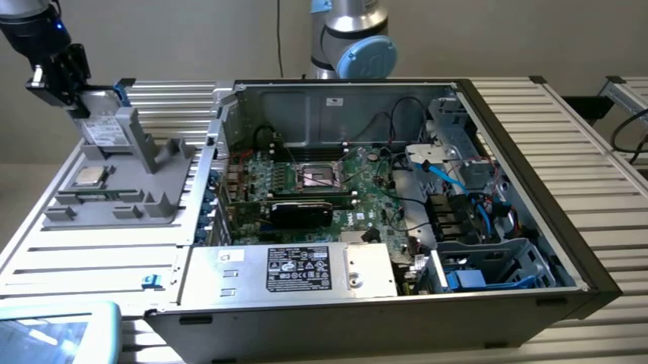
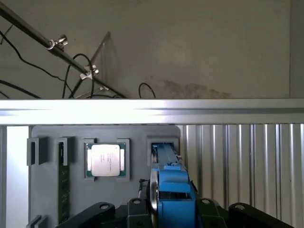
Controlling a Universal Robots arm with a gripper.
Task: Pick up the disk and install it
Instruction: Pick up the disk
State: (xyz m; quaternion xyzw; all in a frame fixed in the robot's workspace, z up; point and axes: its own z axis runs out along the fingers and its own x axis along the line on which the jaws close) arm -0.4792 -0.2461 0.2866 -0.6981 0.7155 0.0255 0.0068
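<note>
The disk (image 2: 172,190) stands on edge in a slot at the far end of the grey fixture (image 1: 152,201), its blue carrier facing up and its lower end still seated between the slot walls. The tool (image 1: 79,106) reaches down over the fixture's far end and is clenched on the disk's upper edge, with a finger pressed to each flat side of the carrier. In the fixture's neighbouring pocket lies the CPU chip (image 2: 105,160), untouched. The fixture rests on the slatted worktop (image 1: 91,258), and the open computer case (image 1: 567,189) lies just beside the fixture, toward the exterior view's right. By my reading the pick-up step is in hand: gripped, not yet lifted clear. Freeing the disk calls for a straight pull in line with the slot, so the carrier's tabs don't bind on the fixture's walls.
</note>
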